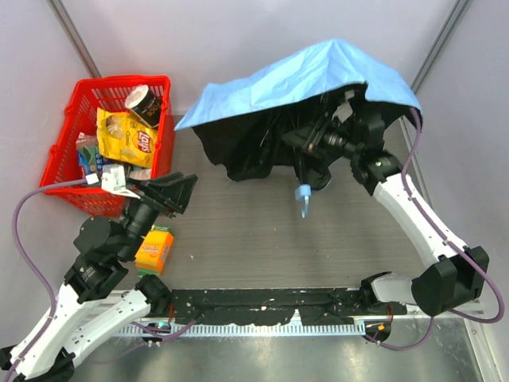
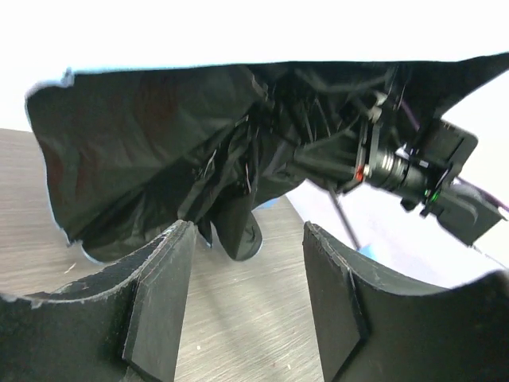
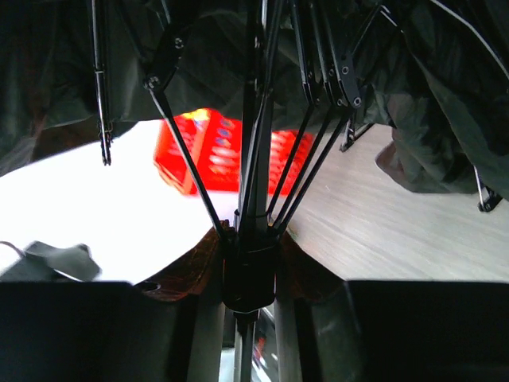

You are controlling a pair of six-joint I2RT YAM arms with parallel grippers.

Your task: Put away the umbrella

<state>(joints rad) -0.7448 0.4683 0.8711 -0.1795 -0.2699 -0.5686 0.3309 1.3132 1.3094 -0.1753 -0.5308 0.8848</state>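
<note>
The umbrella (image 1: 302, 76) is open at the back of the table, sky-blue on top with a black underside, its canopy sagging on the left. Its blue strap loop (image 1: 303, 196) hangs below the shaft. My right gripper (image 1: 312, 142) reaches under the canopy and is shut on the black runner (image 3: 250, 270) of the shaft, ribs fanning out above it. My left gripper (image 1: 184, 191) is open and empty, left of the umbrella and pointing at it. In the left wrist view the black underside (image 2: 159, 151) fills the top, beyond my fingers (image 2: 159, 302).
A red basket (image 1: 60, 159) at the back left holds a yellow chip bag (image 1: 127, 137), a can (image 1: 145, 103) and other packets. An orange box (image 1: 155, 249) lies beside my left arm. The basket also shows in the right wrist view (image 3: 215, 147).
</note>
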